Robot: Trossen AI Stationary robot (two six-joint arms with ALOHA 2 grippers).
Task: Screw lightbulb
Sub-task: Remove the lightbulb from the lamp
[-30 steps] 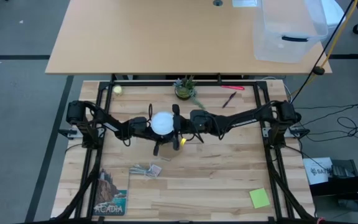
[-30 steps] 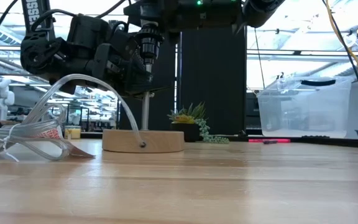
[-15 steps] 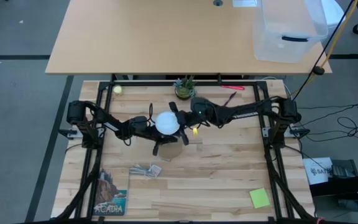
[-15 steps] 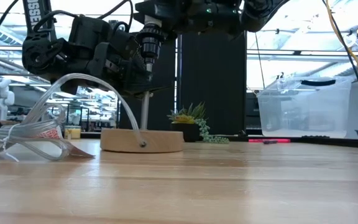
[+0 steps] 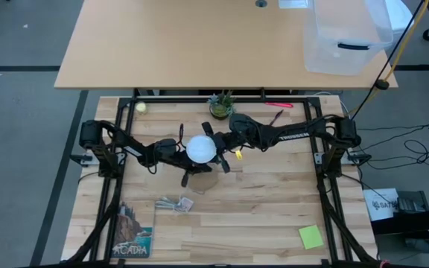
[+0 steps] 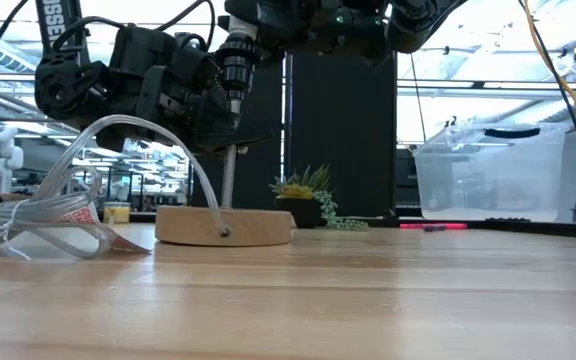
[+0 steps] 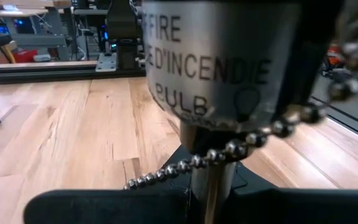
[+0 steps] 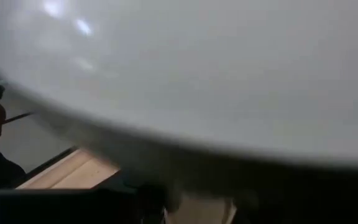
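Left end effector (image 5: 187, 158) is clamped on the slim metal stem (image 6: 227, 178) of the round wooden lamp stand (image 6: 224, 225), mid-bench toward the back edge. The small white round-headed lightbulb (image 5: 200, 149) sits on top of the stand, and the right end effector (image 5: 214, 151) straddles its globe.

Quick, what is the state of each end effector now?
Left end effector: closed on the lamp stem.
Right end effector: at the lightbulb; open or closed cannot be told.
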